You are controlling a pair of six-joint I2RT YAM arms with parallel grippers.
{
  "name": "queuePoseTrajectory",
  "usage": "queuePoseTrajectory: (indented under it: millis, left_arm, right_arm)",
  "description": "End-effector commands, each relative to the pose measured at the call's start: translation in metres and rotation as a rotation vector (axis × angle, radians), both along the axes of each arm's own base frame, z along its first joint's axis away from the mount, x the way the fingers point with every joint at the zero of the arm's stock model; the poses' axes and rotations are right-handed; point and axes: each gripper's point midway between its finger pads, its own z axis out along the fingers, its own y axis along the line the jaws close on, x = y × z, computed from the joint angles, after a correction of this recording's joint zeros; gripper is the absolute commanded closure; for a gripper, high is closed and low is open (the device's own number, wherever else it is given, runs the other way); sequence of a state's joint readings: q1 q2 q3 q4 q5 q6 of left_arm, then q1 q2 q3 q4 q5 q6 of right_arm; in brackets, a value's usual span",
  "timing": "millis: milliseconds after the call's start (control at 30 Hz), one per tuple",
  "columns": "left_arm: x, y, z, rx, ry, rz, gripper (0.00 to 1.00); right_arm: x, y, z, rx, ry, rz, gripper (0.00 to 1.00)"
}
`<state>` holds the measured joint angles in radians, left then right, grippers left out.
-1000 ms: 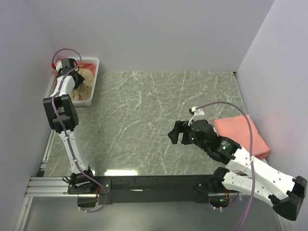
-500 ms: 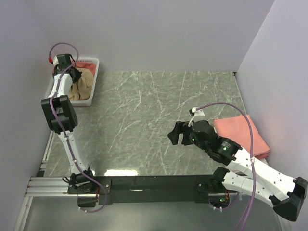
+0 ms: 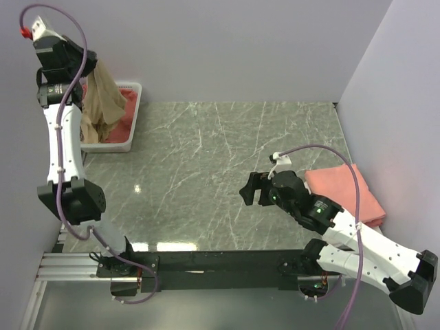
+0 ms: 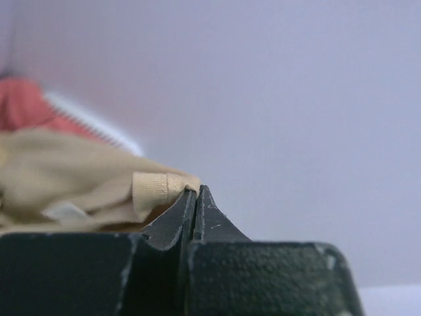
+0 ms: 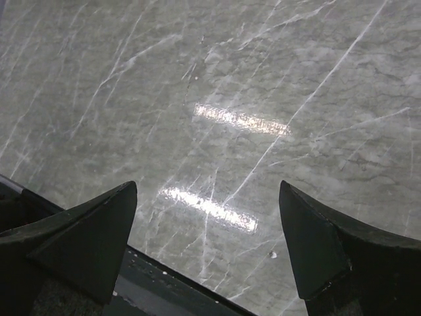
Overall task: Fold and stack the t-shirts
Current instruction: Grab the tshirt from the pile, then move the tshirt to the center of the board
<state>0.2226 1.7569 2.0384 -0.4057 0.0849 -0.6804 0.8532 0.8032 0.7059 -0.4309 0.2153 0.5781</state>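
Observation:
My left gripper (image 3: 87, 67) is raised high at the back left, shut on an edge of the tan t-shirt (image 3: 103, 100), which hangs down into the white mesh basket (image 3: 133, 113). In the left wrist view the closed jaws (image 4: 196, 191) pinch a ribbed hem of the tan t-shirt (image 4: 79, 174). A coral-red t-shirt (image 3: 117, 129) lies in the basket under it and shows as red cloth (image 4: 20, 105) behind the tan one. A folded salmon-pink t-shirt (image 3: 347, 192) lies on the table at the right. My right gripper (image 3: 249, 192) hovers open left of it, over bare marble (image 5: 217, 118).
The basket stands in the back left corner against the walls. Grey walls close in the table on the left, back and right. A black rail (image 3: 220, 261) with both arm bases runs along the near edge. The right arm (image 3: 344, 230) stretches over the table's right front.
The left gripper has shut on the tan t-shirt in the basket and risen, lifting it so it hangs. The right arm has not moved.

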Motion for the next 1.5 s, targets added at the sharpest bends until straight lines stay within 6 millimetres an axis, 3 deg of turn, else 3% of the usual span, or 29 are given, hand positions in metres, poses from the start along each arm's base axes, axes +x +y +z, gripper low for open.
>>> queuePoseTrajectory:
  millis: [0, 67, 167, 300, 467, 633, 800, 900, 1000, 1067, 1100, 1167, 1233, 1267, 1333, 1367, 1433, 1467]
  left_arm:
    - [-0.053, -0.056, 0.111, 0.101, -0.257, -0.163, 1.00]
    - [-0.073, -0.074, 0.136, 0.126, -0.316, -0.199, 1.00]
    - [-0.124, -0.110, 0.178, 0.159, -0.431, -0.263, 1.00]
    - [-0.167, -0.153, 0.200, 0.155, -0.520, -0.360, 1.00]
    - [-0.205, -0.177, 0.217, 0.140, -0.588, -0.435, 1.00]
    - [-0.225, -0.195, 0.233, 0.112, -0.645, -0.512, 1.00]
    - [-0.224, -0.213, 0.230, 0.090, -0.645, -0.583, 0.99]
    - [-0.210, -0.230, 0.211, 0.062, -0.598, -0.629, 1.00]
    - [-0.187, -0.261, 0.170, 0.034, -0.501, -0.684, 1.00]
    - [-0.164, -0.288, 0.130, 0.024, -0.410, -0.714, 1.00]
    - [-0.162, -0.309, 0.114, 0.015, -0.373, -0.741, 1.00]
    - [-0.140, -0.339, 0.061, 0.002, -0.257, -0.757, 0.96]
    - [-0.135, -0.378, 0.023, -0.036, -0.192, -0.813, 0.93]
    - [-0.119, -0.399, -0.013, -0.035, -0.112, -0.825, 0.93]
    - [-0.120, -0.440, -0.035, -0.027, -0.040, -0.883, 0.91]
    - [-0.108, -0.461, -0.074, -0.004, 0.044, -0.893, 0.84]
    - [-0.109, -0.486, -0.089, -0.013, 0.086, -0.940, 0.79]
    - [-0.104, -0.495, -0.105, -0.018, 0.115, -0.955, 0.70]
  right_arm:
    - [0.015, 0.003, 0.030, 0.025, -0.082, -0.033, 0.05]
    - [0.017, 0.002, 0.033, 0.024, -0.093, -0.040, 0.05]
    - [0.021, 0.001, 0.040, 0.023, -0.108, -0.055, 0.05]
    - [0.024, -0.001, 0.050, 0.031, -0.128, -0.072, 0.05]
    - [0.025, -0.003, 0.062, 0.052, -0.154, -0.085, 0.03]
    - [0.025, -0.007, 0.065, 0.053, -0.162, -0.100, 0.02]
    - [0.025, -0.009, 0.064, 0.054, -0.159, -0.115, 0.02]
    - [0.026, -0.010, 0.064, 0.059, -0.156, -0.121, 0.02]
    - [0.025, -0.009, 0.064, 0.065, -0.152, -0.122, 0.02]
    - [0.025, -0.009, 0.065, 0.071, -0.151, -0.126, 0.02]
    - [0.024, -0.010, 0.065, 0.074, -0.151, -0.127, 0.02]
    - [0.024, -0.011, 0.067, 0.084, -0.151, -0.135, 0.03]
    - [0.021, -0.010, 0.067, 0.100, -0.145, -0.129, 0.03]
    - [0.021, -0.010, 0.067, 0.108, -0.145, -0.128, 0.03]
    - [0.019, -0.010, 0.063, 0.115, -0.135, -0.129, 0.03]
    - [0.019, -0.009, 0.061, 0.117, -0.129, -0.129, 0.03]
    - [0.018, -0.010, 0.051, 0.112, -0.102, -0.138, 0.03]
    - [0.017, -0.008, 0.048, 0.114, -0.092, -0.133, 0.04]
